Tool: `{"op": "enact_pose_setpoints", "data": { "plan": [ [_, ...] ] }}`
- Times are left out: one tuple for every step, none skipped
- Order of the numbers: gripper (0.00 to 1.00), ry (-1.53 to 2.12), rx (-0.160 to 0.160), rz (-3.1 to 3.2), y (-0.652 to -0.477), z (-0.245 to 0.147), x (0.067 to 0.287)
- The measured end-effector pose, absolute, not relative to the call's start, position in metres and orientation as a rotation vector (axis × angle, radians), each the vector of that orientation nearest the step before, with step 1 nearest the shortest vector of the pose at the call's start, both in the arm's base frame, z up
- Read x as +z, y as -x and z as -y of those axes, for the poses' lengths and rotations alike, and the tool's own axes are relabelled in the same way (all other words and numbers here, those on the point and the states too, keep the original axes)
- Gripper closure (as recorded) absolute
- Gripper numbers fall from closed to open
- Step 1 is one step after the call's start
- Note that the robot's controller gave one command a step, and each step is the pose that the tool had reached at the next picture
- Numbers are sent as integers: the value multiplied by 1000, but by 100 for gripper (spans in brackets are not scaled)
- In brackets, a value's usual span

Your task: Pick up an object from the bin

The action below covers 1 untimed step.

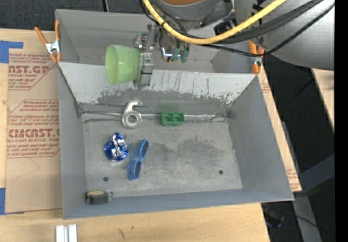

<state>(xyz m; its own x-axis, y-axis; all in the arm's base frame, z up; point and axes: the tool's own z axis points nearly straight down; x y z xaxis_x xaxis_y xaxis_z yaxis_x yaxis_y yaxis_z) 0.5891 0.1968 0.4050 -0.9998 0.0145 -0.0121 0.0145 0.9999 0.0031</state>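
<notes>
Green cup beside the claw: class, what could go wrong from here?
The light green cup sits against the claw's side, above the bin's sloped back wall; if poorly gripped, it could slip and roll down. It might then strike the metal ring or green brick below.

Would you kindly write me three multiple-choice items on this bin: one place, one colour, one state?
1. Where does the small dark block lie? A lower-left floor corner; B floor middle; C right wall.
2. What colour is the small rectangular plastic brick? A red; B green; C yellow.
3. How is the pale green plastic cup turned? A upright; B sideways; C upside down.
Answers: A, it sits at the view's lower left; B, plainly green; B, its rim faces left.
</notes>
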Motion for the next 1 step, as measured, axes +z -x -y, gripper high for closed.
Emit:
{"op": "enact_pose_setpoints", "data": {
  "plan": [
    [100,258,3,-3125,-587,-221,444]
  ]
}}
